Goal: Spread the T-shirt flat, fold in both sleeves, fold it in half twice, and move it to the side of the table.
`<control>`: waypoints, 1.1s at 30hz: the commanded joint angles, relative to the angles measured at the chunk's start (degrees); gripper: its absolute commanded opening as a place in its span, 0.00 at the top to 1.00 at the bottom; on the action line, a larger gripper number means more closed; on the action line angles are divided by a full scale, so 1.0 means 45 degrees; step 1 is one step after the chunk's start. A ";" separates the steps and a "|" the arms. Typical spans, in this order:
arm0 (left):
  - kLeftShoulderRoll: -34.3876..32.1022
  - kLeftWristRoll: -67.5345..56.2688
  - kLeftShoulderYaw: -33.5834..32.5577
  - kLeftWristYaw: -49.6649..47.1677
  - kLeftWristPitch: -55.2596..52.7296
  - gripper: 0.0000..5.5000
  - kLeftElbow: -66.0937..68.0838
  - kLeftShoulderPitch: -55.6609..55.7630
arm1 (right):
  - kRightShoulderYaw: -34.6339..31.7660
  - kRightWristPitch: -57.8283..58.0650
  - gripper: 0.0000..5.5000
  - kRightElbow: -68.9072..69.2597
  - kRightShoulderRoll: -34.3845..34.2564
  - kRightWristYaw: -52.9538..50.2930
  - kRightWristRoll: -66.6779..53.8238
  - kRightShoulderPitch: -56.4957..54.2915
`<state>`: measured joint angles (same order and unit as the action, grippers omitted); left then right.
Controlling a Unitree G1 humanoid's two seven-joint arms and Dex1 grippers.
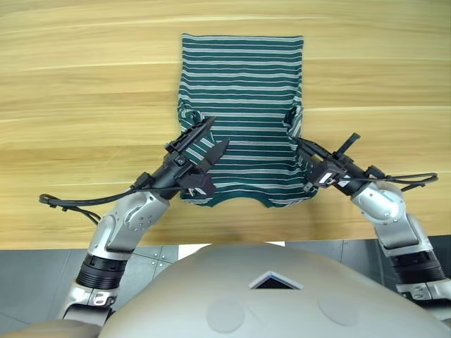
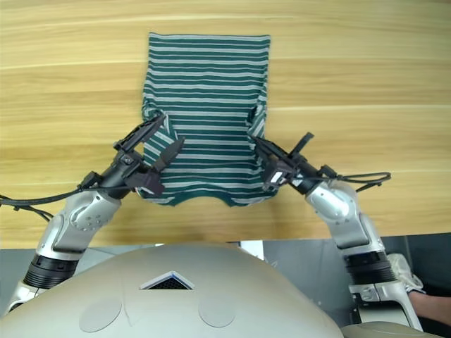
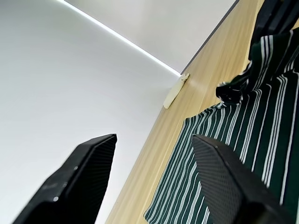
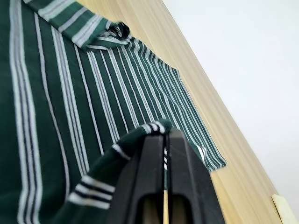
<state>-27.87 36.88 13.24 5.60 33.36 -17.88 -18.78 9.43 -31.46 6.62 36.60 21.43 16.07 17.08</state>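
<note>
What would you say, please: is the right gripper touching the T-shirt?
Touching. The right wrist view shows the right gripper shut, with a fold of the T-shirt pinched between its jaws.

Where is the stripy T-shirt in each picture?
Left eye view: the T-shirt lies top middle on the table.
Right eye view: top, a little left of middle.
Left wrist view: beyond the open left gripper, on the wood.
Right wrist view: spread behind the right gripper, which pinches its edge.
Shared landmark: the table.
</note>
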 commanded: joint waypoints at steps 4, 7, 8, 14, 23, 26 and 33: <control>0.0098 0.0156 0.0140 -0.0036 0.0004 0.45 0.0177 0.0095 | 0.0569 0.0042 0.93 -0.0498 -0.0301 0.0059 0.0853 -0.0794; 0.0010 0.0140 0.0019 -0.0058 -0.0007 0.45 0.0208 0.0059 | 0.0639 0.0002 0.85 -0.0901 -0.0329 -0.0097 0.1322 -0.1003; -0.0056 0.0118 -0.0064 -0.0053 -0.0011 0.45 0.0184 0.0020 | 0.0583 -0.0002 0.81 -0.1010 -0.0304 -0.0183 0.1461 -0.1028; -0.0583 0.0094 -0.1031 -0.0055 -0.0171 0.45 0.0017 -0.0325 | 0.0136 -0.0077 0.69 -0.1198 0.0043 -0.0387 0.1580 -0.0733; -0.2653 -0.0898 -0.4586 0.0257 -0.0384 0.45 0.1118 -0.1754 | -0.0174 -0.1005 0.69 -0.2889 0.1572 0.0036 0.1562 0.0144; -0.3053 -0.1280 -0.4509 0.0858 -0.0291 0.45 0.1316 -0.1873 | -0.0190 -0.1388 0.69 -0.2535 0.1233 0.0114 0.0562 -0.0304; -0.4381 -0.2274 -0.2787 0.3525 0.0630 0.45 0.2471 -0.2531 | -0.2627 -0.1001 0.69 0.0018 0.1773 0.0893 -0.4536 0.0664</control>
<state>-45.68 28.26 -1.72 18.19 35.33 -8.02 -30.57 0.84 -37.11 6.01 42.33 23.79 -1.73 17.96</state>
